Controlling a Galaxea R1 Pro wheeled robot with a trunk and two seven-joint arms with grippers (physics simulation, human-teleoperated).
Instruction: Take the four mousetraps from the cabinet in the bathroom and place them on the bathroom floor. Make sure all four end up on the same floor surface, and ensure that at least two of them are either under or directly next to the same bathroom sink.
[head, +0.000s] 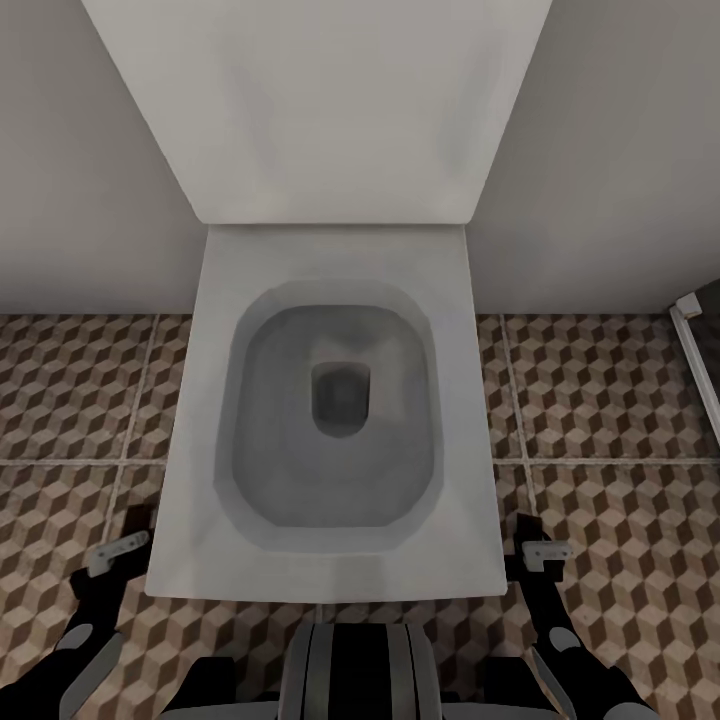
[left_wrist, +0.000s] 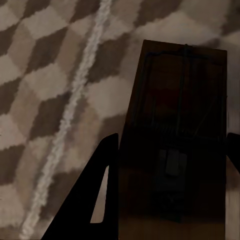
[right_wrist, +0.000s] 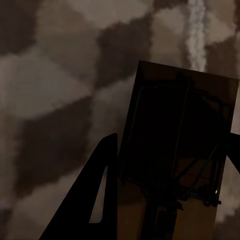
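Observation:
Each wrist view has a mousetrap pinched between dark fingers. In the left wrist view, a dark-brown mousetrap (left_wrist: 180, 100) with a wire bar sits in my left gripper (left_wrist: 170, 200), held over the bathroom floor (left_wrist: 45, 85). The right wrist view has another mousetrap (right_wrist: 180, 125) gripped by my right gripper (right_wrist: 170, 200) above the same cube-pattern tiles (right_wrist: 55, 100). In the head view my left gripper (head: 115, 555) and right gripper (head: 545, 550) hang low on either side of a toilet. The cabinet and the sink are out of view.
A white toilet (head: 330, 575) with its lid (head: 320, 100) raised against the grey wall stands straight ahead, close to my trunk. Tiled floor (head: 600, 400) lies open to both sides. A pale frame edge (head: 695, 335) stands at the far right.

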